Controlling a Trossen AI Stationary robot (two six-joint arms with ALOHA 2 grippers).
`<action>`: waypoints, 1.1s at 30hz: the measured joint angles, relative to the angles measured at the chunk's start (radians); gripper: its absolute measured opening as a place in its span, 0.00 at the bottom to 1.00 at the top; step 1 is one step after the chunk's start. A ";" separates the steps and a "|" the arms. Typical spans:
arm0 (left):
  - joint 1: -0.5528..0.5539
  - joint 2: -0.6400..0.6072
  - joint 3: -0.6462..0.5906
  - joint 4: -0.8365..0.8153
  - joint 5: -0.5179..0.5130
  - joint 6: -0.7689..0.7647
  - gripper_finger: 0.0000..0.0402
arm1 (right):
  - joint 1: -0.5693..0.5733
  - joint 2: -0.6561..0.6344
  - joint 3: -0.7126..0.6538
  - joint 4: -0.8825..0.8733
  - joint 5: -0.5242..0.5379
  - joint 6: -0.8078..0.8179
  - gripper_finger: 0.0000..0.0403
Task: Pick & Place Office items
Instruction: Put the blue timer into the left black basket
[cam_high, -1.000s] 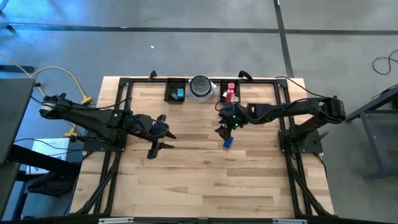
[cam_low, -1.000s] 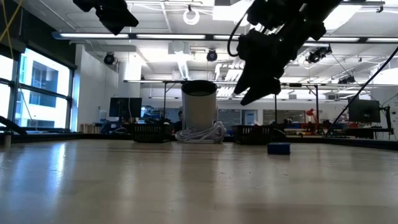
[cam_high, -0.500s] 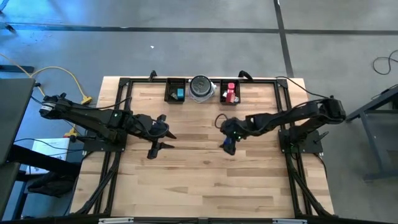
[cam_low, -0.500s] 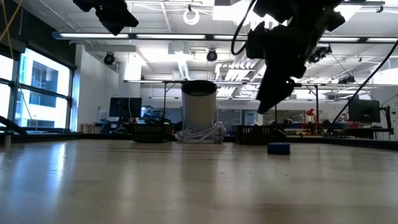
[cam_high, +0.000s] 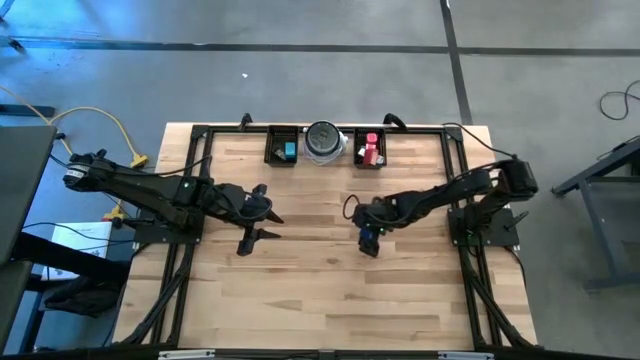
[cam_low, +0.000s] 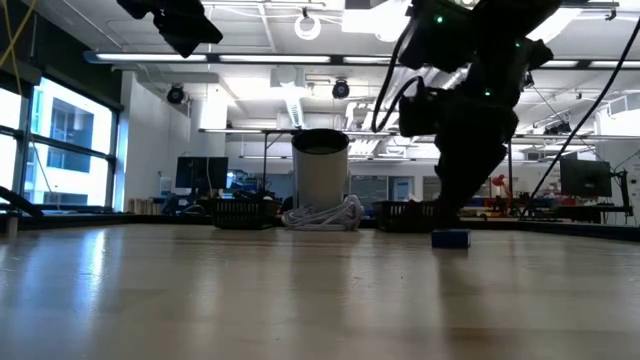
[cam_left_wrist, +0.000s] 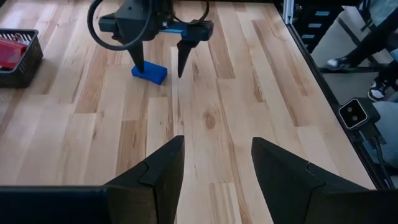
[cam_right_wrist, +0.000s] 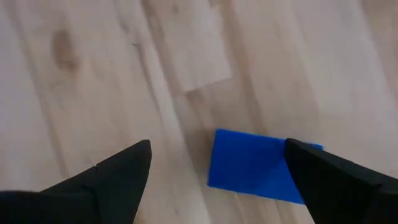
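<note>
1. The right gripper (cam_left_wrist: 160, 61) is lowered over the middle of the wooden table (cam_high: 300, 300), right of centre, with its jaws spread wide and pointing down.
2. A blue block (cam_right_wrist: 258, 165) lies flat on the wood under that gripper. In the left wrist view one fingertip (cam_left_wrist: 140, 67) sits right at the block's edge while the other stands on bare wood beside it, so the block is not squarely between the jaws.
3. Whether that fingertip actually touches the block cannot be told; the jaws are not pinching it.
4. In the right wrist view the block (cam_right_wrist: 258, 165) shows close to one finger and well apart from the other.
5. In the low view the blue block (cam_low: 450, 239) rests on the table surface directly below the dark gripper.
6. The left gripper (cam_high: 258, 213) waits over the left-centre of the table, holding nothing, its jaws apart, as its own wrist view shows.
7. Along the far edge of the table stand a black tray (cam_high: 271, 151) holding a teal piece (cam_high: 290, 150), a tall, round pale container with a cable coiled at its base, and a second black tray (cam_high: 358, 154) holding red and pink pieces (cam_high: 371, 148).
8. No brand, label or writing can be read on the block, the trays or the arms.
</note>
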 joint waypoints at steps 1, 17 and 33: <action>0.000 0.000 0.000 0.000 0.000 0.000 0.45 | 0.000 -0.001 0.000 -0.011 0.012 0.000 0.88; 0.000 0.000 0.000 0.000 0.000 0.000 0.45 | -0.008 -0.001 0.000 -0.087 0.151 -0.022 0.88; 0.000 0.000 0.000 0.000 0.000 0.001 0.45 | -0.027 -0.011 0.000 -0.128 0.166 -0.023 0.88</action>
